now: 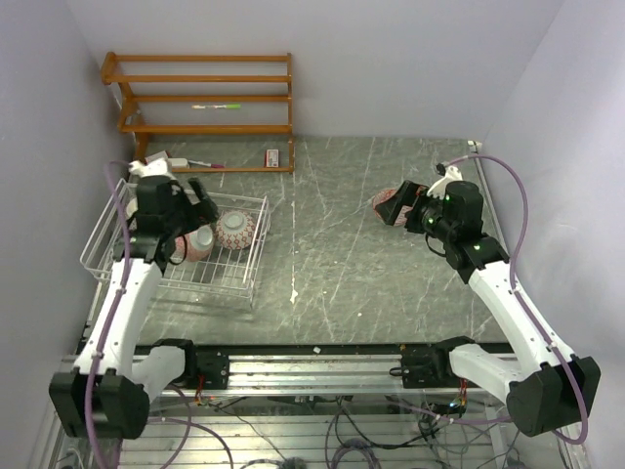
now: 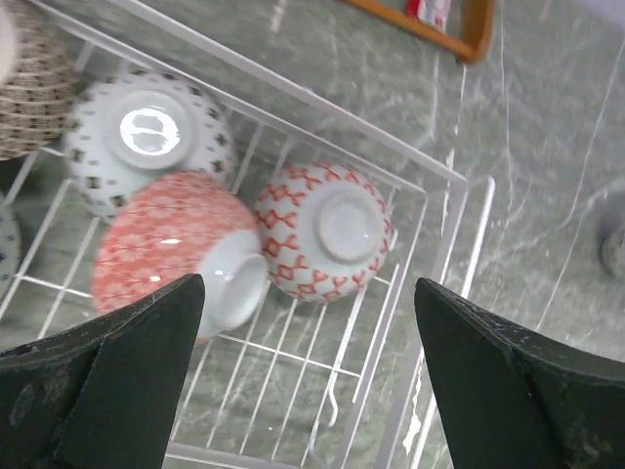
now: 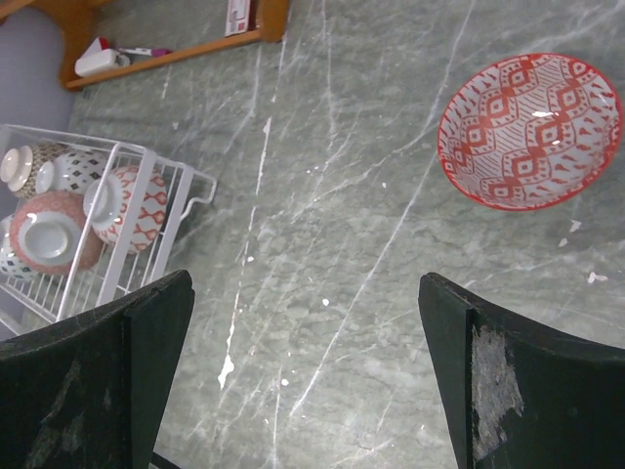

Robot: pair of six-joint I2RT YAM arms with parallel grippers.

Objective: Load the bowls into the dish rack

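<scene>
The white wire dish rack (image 1: 256,256) stands at the table's left. Several bowls lie upturned in it: a red-diamond one (image 2: 327,230), a pink-red one (image 2: 171,249), a white one with dark squares (image 2: 146,142) and a brown-patterned one (image 2: 29,88) at the edge. My left gripper (image 2: 308,293) hangs open above the rack's near right part, holding nothing. One red-patterned bowl (image 3: 529,130) sits upright on the table at the right. My right gripper (image 3: 305,283) hovers open over bare table, just on the rack's side of that bowl, and partly hides it in the top view.
An orange-brown wooden shelf unit (image 1: 210,98) stands against the back wall. It holds a marker and, on its bottom board, a small red-and-white box (image 1: 273,156). Grey marbled table (image 1: 332,264) stretches between the rack and the lone bowl. Walls close in on both sides.
</scene>
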